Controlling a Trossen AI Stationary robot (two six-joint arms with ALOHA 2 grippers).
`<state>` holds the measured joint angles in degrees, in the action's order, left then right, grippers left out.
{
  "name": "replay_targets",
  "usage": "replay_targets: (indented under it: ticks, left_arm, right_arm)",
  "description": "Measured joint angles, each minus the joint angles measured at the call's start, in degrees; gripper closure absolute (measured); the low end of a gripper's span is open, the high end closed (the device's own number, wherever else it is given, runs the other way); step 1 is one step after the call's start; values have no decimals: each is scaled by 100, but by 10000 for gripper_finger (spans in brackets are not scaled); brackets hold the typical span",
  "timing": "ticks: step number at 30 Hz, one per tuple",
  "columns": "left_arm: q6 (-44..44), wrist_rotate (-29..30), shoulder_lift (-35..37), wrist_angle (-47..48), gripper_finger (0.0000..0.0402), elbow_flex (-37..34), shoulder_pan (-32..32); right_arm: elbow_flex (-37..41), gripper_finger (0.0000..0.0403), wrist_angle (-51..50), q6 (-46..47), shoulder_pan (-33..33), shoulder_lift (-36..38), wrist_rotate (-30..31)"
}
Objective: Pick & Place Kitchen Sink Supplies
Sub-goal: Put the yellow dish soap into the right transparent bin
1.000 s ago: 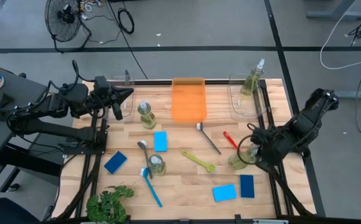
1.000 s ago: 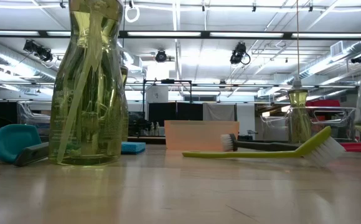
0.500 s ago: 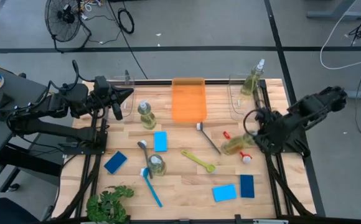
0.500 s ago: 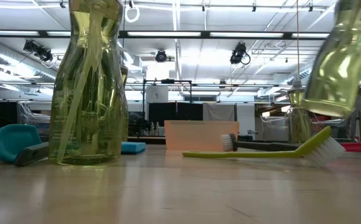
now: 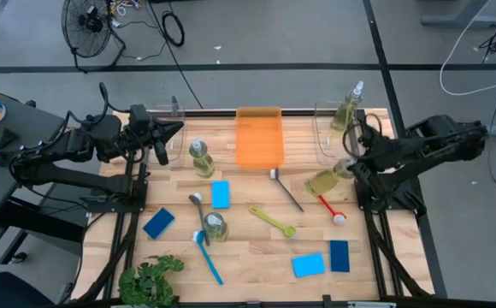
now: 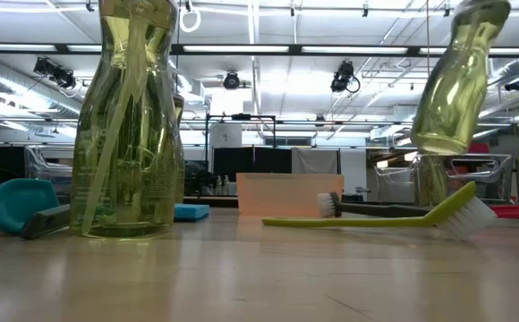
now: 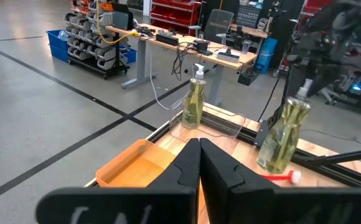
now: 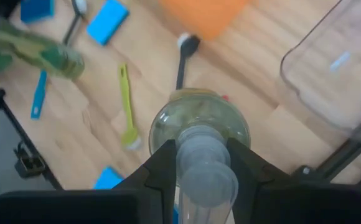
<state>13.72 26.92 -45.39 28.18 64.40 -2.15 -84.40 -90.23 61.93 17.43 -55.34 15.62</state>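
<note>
Pump bottle (image 5: 323, 180) hangs tilted above the table, neck clamped in right gripper (image 5: 347, 167), base leaning leftward.

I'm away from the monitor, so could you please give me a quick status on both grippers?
Right gripper shut on a pump bottle, lifted off the table, beside the right clear bin. Left gripper shut, empty, parked at table's left edge. Nothing in the way.
</note>
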Motion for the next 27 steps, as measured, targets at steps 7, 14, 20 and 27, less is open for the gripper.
replay_targets:
  ticks: [7,14,20,27]
  left_arm:
    - [2,0,0,-1,390,0,-2]
    - [7,0,0,-2,390,0,-2]
    - [24,0,0,-4,390,0,0]
    - [20,-2,1,-4,390,0,-1]
  right_arm:
    - [-507,305,30,-538,-503,-4,456]
    - [-693,305,21,-989,-951,-4,1178]
    - [-693,307,18,-1247,-1313,-4,1649]
    - [-693,307,23,-1605,-1776,-6,1870]
